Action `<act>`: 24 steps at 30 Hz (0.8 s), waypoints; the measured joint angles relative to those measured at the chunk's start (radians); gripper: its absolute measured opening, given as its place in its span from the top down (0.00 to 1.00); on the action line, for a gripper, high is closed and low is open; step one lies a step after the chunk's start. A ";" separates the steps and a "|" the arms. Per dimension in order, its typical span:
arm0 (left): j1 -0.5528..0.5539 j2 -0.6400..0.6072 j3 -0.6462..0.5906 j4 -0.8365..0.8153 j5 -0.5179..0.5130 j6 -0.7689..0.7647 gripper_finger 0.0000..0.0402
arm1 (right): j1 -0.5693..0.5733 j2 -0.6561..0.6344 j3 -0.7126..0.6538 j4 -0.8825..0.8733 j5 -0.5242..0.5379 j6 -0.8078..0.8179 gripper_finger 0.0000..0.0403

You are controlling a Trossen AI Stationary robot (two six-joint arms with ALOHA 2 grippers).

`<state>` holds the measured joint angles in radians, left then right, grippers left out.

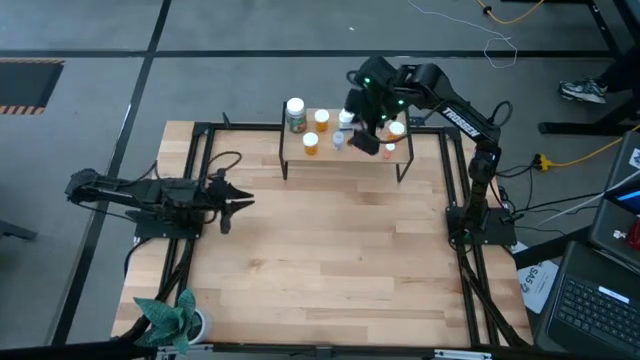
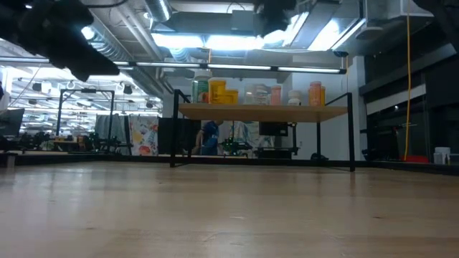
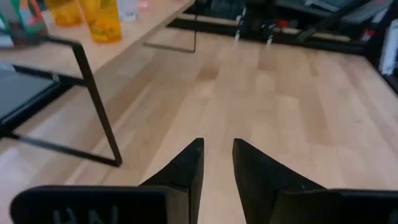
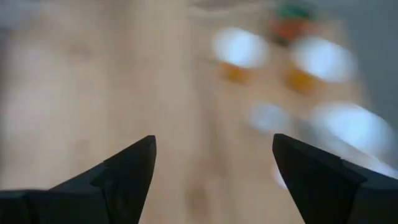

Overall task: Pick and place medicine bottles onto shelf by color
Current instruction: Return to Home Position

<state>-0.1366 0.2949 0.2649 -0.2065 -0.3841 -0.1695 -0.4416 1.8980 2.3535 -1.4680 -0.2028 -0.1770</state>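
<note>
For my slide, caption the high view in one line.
Right gripper open above the bottle-laden shelf; left gripper moving over the table.

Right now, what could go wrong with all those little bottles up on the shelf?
The right gripper hangs open just above the bottles crowded on the shelf. If it drops or swings, it might tip one, and the neighbours could fall too. Some bottles stand near the shelf's edge, so a small push might send one onto the table. The left gripper is moving, but far away.

High view straight down; low view level; both share shelf (image 1: 345, 150).
</note>
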 joint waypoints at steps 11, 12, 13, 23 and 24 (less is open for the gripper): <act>-0.010 -0.188 0.000 -0.122 -0.003 0.069 0.80 | 0.018 -0.073 -0.073 -0.027 -0.183 -0.014 0.20; -0.010 -0.202 0.000 -0.145 -0.012 0.069 0.80 | 0.021 -0.100 -0.106 -0.017 -0.183 -0.014 0.20; -0.010 -0.218 -0.001 -0.165 -0.019 0.065 0.80 | 0.024 -0.137 -0.149 0.001 -0.184 -0.011 0.20; -0.010 -0.292 -0.002 -0.155 -0.014 0.014 0.80 | 0.049 -0.632 -0.787 0.457 -0.183 0.169 0.20; -0.010 -0.292 -0.008 -0.137 -0.014 0.004 0.80 | 0.058 -0.676 -0.852 0.512 -0.183 0.185 0.20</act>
<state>-0.1463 0.0025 0.2573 -0.3433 -0.3983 -0.1656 -0.3833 1.2219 1.5020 -0.9563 -0.3859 0.0082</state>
